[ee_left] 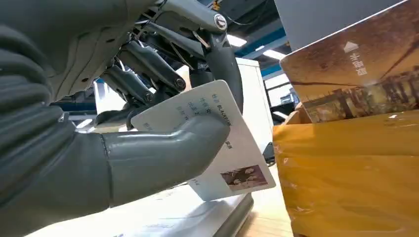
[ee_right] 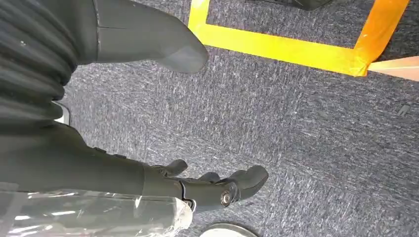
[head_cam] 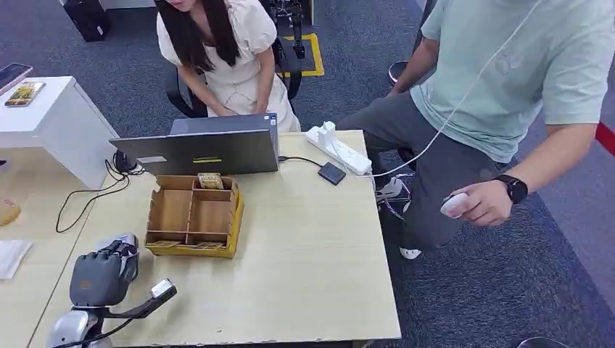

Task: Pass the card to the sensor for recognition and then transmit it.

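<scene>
We see the left robot hand (ee_left: 148, 143) pinching the card (ee_left: 217, 143) beside the yellow box (head_cam: 193, 215); the right robot hand (ee_right: 163, 123) hangs empty, fingers apart, over carpet (ee_right: 296, 123)

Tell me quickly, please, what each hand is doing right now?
Left hand: holding the card between thumb and fingers.
Right hand: open, holding nothing, hanging over the carpet.

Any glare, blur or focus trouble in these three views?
Head view: even light, sharp, no glare on the table. Left wrist view: bright ceiling lights behind, the card readable in the left hand, the yellow box near and soft. Right wrist view: right hand dim, carpet sharp.
</scene>
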